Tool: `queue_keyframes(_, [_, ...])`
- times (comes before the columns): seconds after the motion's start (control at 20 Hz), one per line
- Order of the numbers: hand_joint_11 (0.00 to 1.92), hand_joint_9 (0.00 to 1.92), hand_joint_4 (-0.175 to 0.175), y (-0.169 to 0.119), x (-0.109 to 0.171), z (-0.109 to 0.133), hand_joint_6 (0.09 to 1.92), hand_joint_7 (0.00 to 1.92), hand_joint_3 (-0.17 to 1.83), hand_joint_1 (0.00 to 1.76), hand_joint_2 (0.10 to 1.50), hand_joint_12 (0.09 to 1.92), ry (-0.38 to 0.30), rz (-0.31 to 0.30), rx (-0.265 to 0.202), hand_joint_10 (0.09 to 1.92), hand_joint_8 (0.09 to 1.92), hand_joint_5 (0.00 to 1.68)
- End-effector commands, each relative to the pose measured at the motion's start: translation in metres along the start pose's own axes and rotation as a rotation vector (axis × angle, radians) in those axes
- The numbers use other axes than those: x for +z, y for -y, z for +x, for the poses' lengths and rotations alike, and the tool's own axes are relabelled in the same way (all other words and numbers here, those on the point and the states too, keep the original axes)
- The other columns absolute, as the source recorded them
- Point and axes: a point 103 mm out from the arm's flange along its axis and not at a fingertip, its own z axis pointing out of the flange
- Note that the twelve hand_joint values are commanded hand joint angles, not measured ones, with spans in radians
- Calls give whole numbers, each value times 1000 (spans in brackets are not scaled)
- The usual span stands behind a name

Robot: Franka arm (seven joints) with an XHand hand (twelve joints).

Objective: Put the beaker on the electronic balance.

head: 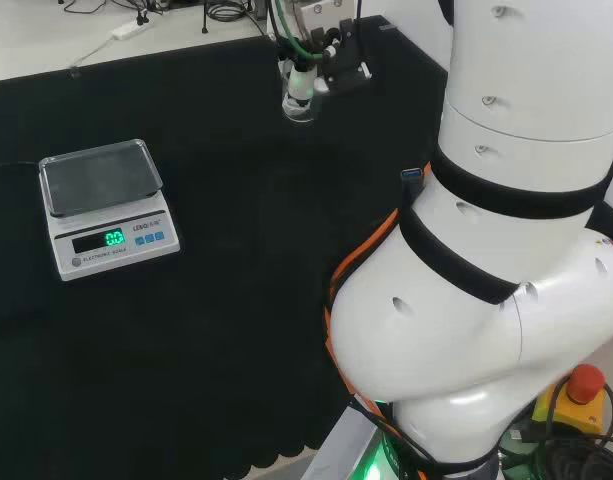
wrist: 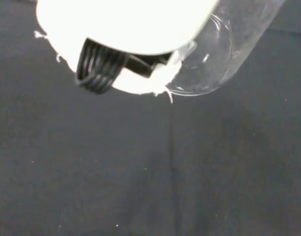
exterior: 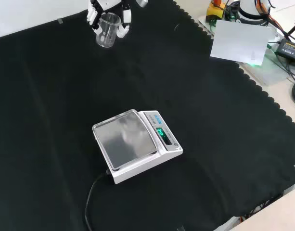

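Beaker (exterior: 107,32): clear, thin-walled, looks empty, so judged light, rigid, smooth enough to slip and breakable if knocked; best taken round the mid wall, below the rim, and kept upright. In the front view it sits at the far top-left of the cloth-covered surface (exterior: 51,120), well apart from the electronic balance (exterior: 136,144), whose pan is bare. Robot hand (exterior: 105,12) comes down from above, fingers curled round the beaker's wall on both sides, holding it.
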Motion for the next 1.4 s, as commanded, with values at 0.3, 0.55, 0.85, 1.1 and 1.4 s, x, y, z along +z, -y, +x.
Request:
queue_keyframes(0.3, [1071,1043,-175,12,-40,124,979,837,656,1191,734,1084,4,-11,-153,936,1172,1083])
queue_keyframes(0.55, [1088,1047,-175,16,-59,162,970,840,661,1192,728,1062,-5,-12,-207,948,1178,1091])
queue_keyframes(0.85, [1096,1053,-175,22,-68,210,968,847,665,1193,725,1053,1,-19,-254,954,1182,1094])
queue_keyframes(1.1, [1101,1055,-175,25,-68,260,967,851,668,1193,723,1047,40,-20,-288,957,1184,1095])
queue_keyframes(1.4, [1103,1059,-175,23,-69,303,966,852,671,1193,721,1040,53,-20,-321,962,1185,1096])
